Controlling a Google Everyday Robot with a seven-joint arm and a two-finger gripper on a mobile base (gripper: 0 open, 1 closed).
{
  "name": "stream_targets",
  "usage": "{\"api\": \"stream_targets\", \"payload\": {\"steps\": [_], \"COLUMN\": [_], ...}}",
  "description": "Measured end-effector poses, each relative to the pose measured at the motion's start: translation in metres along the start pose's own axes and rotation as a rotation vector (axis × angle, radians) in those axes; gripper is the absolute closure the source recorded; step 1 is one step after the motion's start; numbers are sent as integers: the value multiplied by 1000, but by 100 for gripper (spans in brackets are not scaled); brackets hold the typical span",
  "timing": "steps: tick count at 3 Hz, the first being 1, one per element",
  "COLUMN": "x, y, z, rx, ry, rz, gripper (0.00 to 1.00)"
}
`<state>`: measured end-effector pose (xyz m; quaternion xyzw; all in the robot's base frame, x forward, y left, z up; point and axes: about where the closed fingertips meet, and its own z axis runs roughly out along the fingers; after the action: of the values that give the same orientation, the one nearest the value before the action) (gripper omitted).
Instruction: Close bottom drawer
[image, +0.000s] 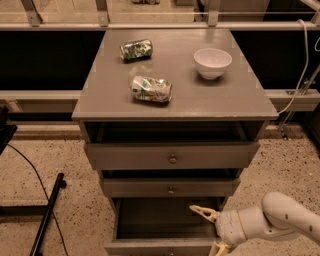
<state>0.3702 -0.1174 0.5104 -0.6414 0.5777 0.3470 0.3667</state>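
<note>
The bottom drawer (160, 246) is pulled out at the foot of the grey cabinet, its dark wooden box open to view and its front panel at the lower frame edge. My gripper (212, 230) is at the drawer's right side, over its front right corner, with its pale fingers (202, 212) spread apart and nothing between them. The middle drawer (171, 188) and the top drawer (172, 156) sit above, both slightly out. My white arm comes in from the lower right.
On the cabinet top (100, 102) lie two crushed cans (136, 49) (151, 89) and a white bowl (212, 62). A black stand leg (47, 215) and cable lie on the speckled floor at left. A rail runs behind the cabinet.
</note>
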Motion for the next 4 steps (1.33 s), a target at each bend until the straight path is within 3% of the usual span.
{"api": "stream_targets", "payload": {"steps": [1, 2, 3, 4], "x": [7, 33, 54, 77], "y": [8, 20, 10, 29], "z": [10, 38, 68, 103], "rx": [-2, 29, 88, 65], "ry": [-17, 42, -13, -81], "rz": [-16, -82, -154, -137], "gripper": [0, 0, 0, 0]}}
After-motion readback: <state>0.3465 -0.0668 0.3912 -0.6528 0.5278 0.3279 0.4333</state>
